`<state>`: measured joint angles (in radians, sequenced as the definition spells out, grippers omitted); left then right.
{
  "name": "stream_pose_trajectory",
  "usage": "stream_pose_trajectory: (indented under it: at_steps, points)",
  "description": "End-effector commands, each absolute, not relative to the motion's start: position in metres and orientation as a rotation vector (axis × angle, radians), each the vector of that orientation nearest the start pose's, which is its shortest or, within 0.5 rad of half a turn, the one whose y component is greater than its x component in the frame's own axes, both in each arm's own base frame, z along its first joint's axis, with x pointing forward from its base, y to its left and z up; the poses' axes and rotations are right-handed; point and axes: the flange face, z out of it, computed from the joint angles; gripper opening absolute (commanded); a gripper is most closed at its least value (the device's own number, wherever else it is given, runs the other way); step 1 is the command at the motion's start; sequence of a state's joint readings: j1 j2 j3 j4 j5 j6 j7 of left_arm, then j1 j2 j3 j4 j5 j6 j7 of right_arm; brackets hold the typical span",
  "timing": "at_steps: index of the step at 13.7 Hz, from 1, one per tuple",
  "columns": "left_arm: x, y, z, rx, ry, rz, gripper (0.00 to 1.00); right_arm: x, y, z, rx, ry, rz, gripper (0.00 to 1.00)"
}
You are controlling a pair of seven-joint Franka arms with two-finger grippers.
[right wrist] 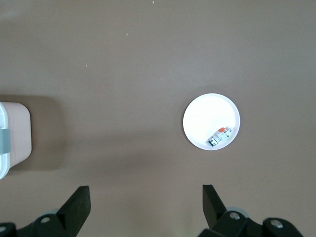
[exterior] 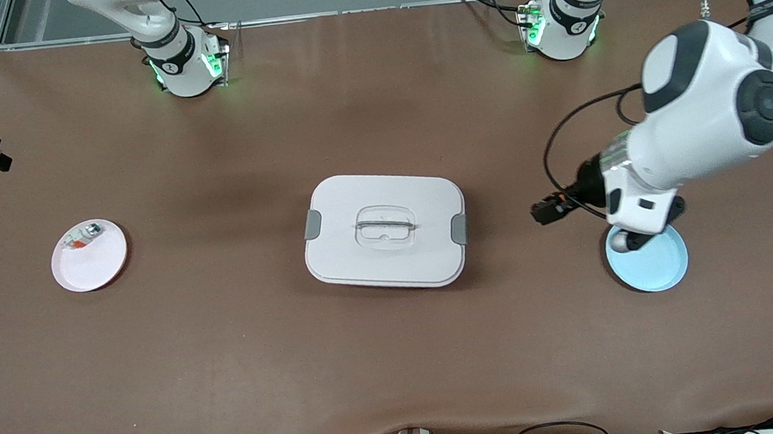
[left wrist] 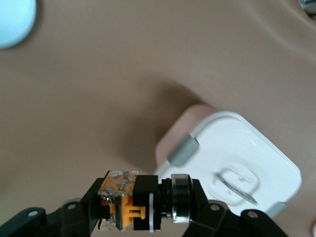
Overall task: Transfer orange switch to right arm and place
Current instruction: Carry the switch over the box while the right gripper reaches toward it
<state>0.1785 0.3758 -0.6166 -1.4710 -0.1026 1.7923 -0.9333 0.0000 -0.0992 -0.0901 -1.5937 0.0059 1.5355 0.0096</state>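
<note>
My left gripper is shut on the orange switch, a stubby black part with an orange band and a clear end, held sideways between the fingers. In the front view the left gripper hangs in the air over bare table between the white lidded box and the light blue plate. My right gripper is open and empty, high over bare table toward the right arm's end. It shows in part at the left edge of the front view.
A white plate at the right arm's end holds a small white-and-silver part with a red bit; plate and part also show in the right wrist view. The box and the blue plate also show in the left wrist view.
</note>
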Motion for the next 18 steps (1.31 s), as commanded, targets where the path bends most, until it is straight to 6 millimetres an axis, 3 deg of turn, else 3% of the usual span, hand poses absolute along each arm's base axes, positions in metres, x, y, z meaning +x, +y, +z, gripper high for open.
stream_pose_trajectory:
  at_steps: [1,5,11,14,18]
  points:
    - [0.6,-0.284,0.51,-3.221,-1.025,0.383,0.0,0.518,-0.046,0.67,-3.124,0.131,-0.073,1.0]
    - [0.577,-0.361,0.514,-3.17,-1.212,0.449,0.0,0.514,-0.035,0.659,-3.116,0.097,0.032,1.0]
    - [0.568,-0.414,0.506,-3.052,-1.621,0.488,0.0,0.513,-0.006,0.628,-2.869,0.172,0.1,1.0]
    - [0.557,-0.436,0.507,-2.942,-1.811,0.552,0.0,0.508,0.041,0.616,-2.764,0.277,0.06,1.0]
    - [0.548,-0.456,0.516,-2.786,-2.043,0.689,0.0,0.476,0.112,0.574,-2.545,0.405,-0.021,1.0]
